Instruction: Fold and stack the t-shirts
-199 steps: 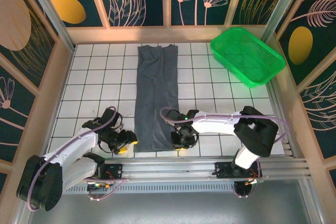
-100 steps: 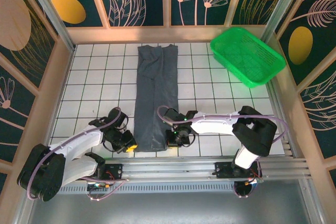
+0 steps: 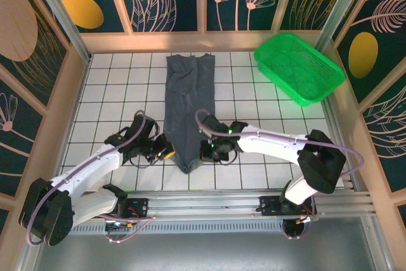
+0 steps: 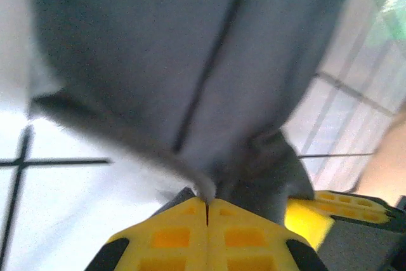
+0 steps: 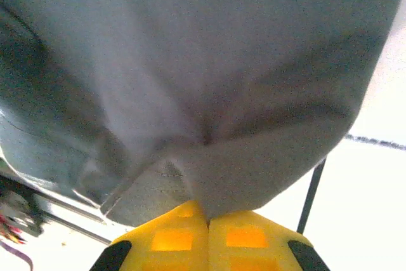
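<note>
Nearest you, the left gripper [image 3: 166, 154] and the right gripper [image 3: 204, 152] stand at either side of the near end of the t-shirt [image 3: 189, 106]. Each one grips an edge of the cloth.

On the left wrist camera, the left gripper [image 4: 207, 204] has its yellow fingers pressed flat together. A bunched fold of the t-shirt [image 4: 190, 61] rises from the seam between them. On the right wrist camera you get the same: the right gripper [image 5: 207, 217] is closed tight, with a puckered tuck of the t-shirt [image 5: 190, 61] pinched at the top of the fingers.

These close views give you the pinch itself, the dark line of a lengthwise fold and the creases gathering at each grip. The overhead view gives you the whole shape instead.

The shirt is plain dark slate-grey and is folded into a long narrow strip down the middle of the white tiled table [image 3: 114, 93]. Its near end narrows to a sagging point between the two grippers. The rest runs straight away from you and lies flat up to the far wall.

At the far right corner sits a green basket [image 3: 298, 68], well apart from the shirt.

You have one t-shirt, two grippers and one basket.
</note>
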